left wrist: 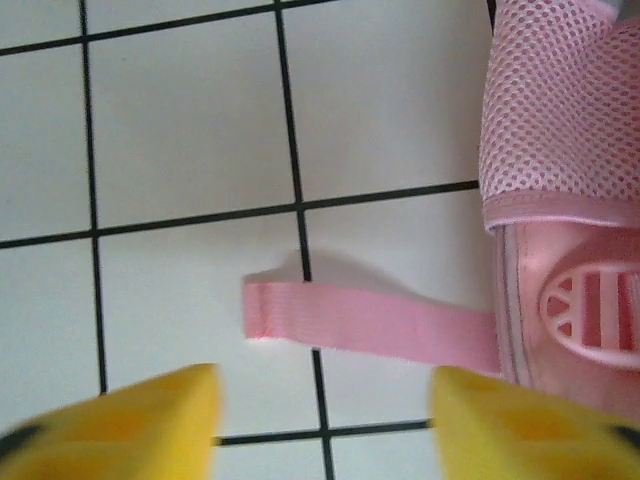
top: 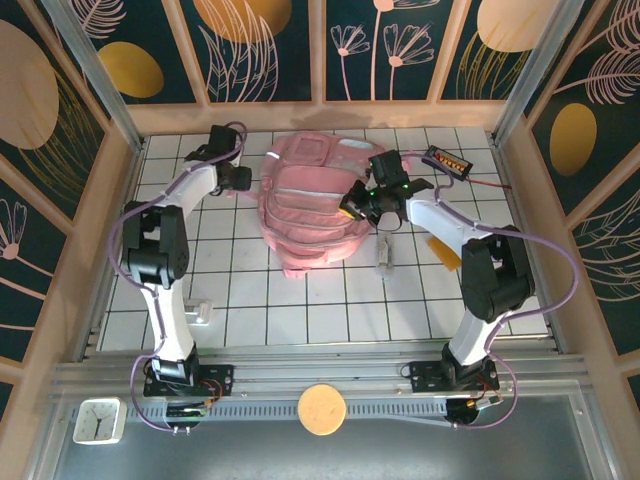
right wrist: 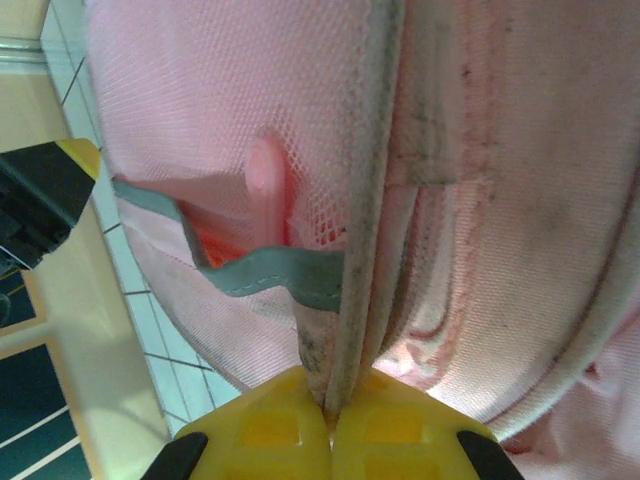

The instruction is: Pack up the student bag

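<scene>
The student bag (top: pixel 310 205), a large pink fabric backpack, lies flat on the white tiled table at back centre. My right gripper (top: pixel 362 207) sits at the bag's right side. In the right wrist view its yellow jaws (right wrist: pixel 332 405) are shut on a grey-edged fold of the bag (right wrist: pixel 520 200). My left gripper (top: pixel 245 180) hovers just off the bag's left edge. It is open (left wrist: pixel 325 435), its yellow fingertips (left wrist: pixel 130 430) wide apart with nothing between them. A loose pink strap end (left wrist: pixel 370 325) lies on the tile just beyond them, running to the bag's mesh side (left wrist: pixel 560 150).
A black flat device (top: pixel 447 160) lies at the back right. A pale tube-like item (top: pixel 385 255) and a yellow item (top: pixel 447 255) lie right of the bag, under the right arm. A small white object (top: pixel 200 312) sits near the left arm. Wooden walls enclose the table.
</scene>
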`<state>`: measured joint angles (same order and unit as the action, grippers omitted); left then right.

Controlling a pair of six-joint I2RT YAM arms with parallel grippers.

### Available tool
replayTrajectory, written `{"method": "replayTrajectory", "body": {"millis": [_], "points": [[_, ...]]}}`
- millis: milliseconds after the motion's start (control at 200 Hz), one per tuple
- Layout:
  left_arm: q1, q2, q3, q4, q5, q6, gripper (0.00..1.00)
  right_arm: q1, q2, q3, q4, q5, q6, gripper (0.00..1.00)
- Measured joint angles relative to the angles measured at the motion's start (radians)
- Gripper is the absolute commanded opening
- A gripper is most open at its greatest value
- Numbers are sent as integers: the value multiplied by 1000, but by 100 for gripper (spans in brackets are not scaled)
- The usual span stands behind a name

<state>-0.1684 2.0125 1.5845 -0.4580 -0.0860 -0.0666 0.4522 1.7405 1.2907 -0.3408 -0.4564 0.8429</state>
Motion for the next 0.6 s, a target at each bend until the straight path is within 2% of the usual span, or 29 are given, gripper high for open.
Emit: {"method": "replayTrajectory", "body": {"millis": [30,45,160,270,420,595], "points": [[2,-46,-53,27,10,0,95,0,6,8,0,-11,0,0],[2,-74,-80,38,23,14,98,0,9,12,1,-18,2,0],[-32,-324,-279,130,102,78,99,-8,16,18,31,-70,24,0],[-136,-473,-319,206,161,199,99,-15,17,18,71,-113,59,0],[-273,-501,-397,332,214,361,99,-15,20,37,103,-148,100,0],[-303,-422,-431,336,217,483,99,-15,23,60,122,-171,131,0]]}}
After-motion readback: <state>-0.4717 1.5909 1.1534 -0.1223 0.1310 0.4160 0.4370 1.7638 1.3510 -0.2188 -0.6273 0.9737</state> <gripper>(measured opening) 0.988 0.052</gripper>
